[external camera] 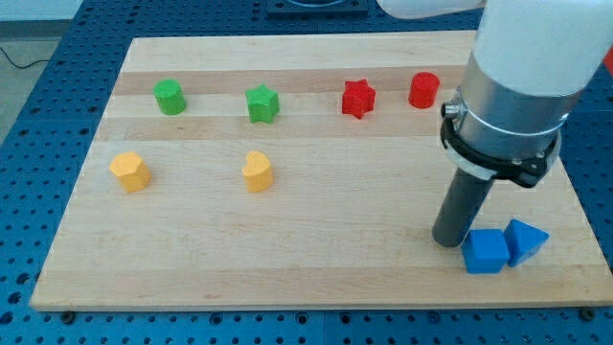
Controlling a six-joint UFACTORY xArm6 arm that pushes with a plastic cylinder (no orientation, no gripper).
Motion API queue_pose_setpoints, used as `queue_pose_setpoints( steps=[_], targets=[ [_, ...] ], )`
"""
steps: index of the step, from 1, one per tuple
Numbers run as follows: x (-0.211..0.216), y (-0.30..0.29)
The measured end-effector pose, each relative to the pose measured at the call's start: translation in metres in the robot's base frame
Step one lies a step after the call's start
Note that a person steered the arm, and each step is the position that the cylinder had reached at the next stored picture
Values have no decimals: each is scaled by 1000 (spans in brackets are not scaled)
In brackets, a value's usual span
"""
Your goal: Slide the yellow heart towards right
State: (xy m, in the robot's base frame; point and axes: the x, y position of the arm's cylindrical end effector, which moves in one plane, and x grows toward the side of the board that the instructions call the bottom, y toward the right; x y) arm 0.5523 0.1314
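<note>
Yellow heart (257, 171) is seen left of the table's middle, standing free on the wooden table (316, 268), with bare wood all around it. It is judged that the task is not yet begun in any visible way: the heart is not touched by anything, and the whole slide towards the view's right is left to be done. No fingers are present on this arm, so neither apart nor together can be said of them; only a straight dark rod is carried, and my tip (448, 241) is placed on the table at the view's lower right, well apart from the heart. The tip is found just beside a blue block (485, 251), perhaps touching it, and a second blue block (526, 240) lies close to the right of that one. For a push to the right, the tip would have to be brought to the heart's left side, so it is judged that a long way around must first be travelled. Another yellow block (129, 171) is seen further to the left, and two green and two red blocks are lined along the view's top.
</note>
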Motion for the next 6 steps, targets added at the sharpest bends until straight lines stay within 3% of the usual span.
queue_pose_setpoints(
  steps=[2, 3, 4, 5, 6],
  targets=[
    [-125, -66],
    [-141, -144],
    [-130, -233],
    [-112, -271],
    [-76, -230]
  ],
)
